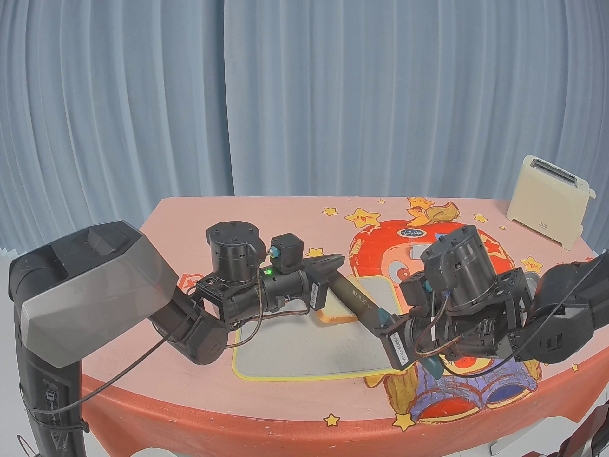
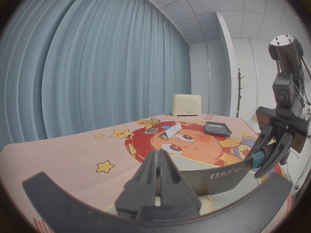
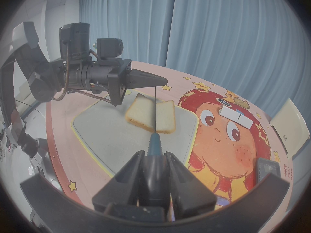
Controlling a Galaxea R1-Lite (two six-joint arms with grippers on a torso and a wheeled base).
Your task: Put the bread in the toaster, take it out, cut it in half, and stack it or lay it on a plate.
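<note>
A slice of bread (image 3: 142, 115) lies on the grey cutting board (image 3: 107, 133) and shows in the head view as bread (image 1: 336, 316). My right gripper (image 3: 155, 157) is shut on the teal handle of a knife (image 3: 155, 143). The blade (image 2: 213, 178) stands on edge across the middle of the slice. My left gripper (image 1: 331, 264) is shut and hovers just above the far edge of the bread, close to the knife tip. From the left wrist, the left gripper (image 2: 158, 169) points at the blade, with the right gripper (image 2: 270, 152) behind it.
A cream toaster (image 1: 549, 201) stands at the table's far right corner. A black tray (image 2: 217, 128) lies on the printed tablecloth beyond the board, near a folded white card (image 2: 171, 130). The table's front edge runs close under both arms.
</note>
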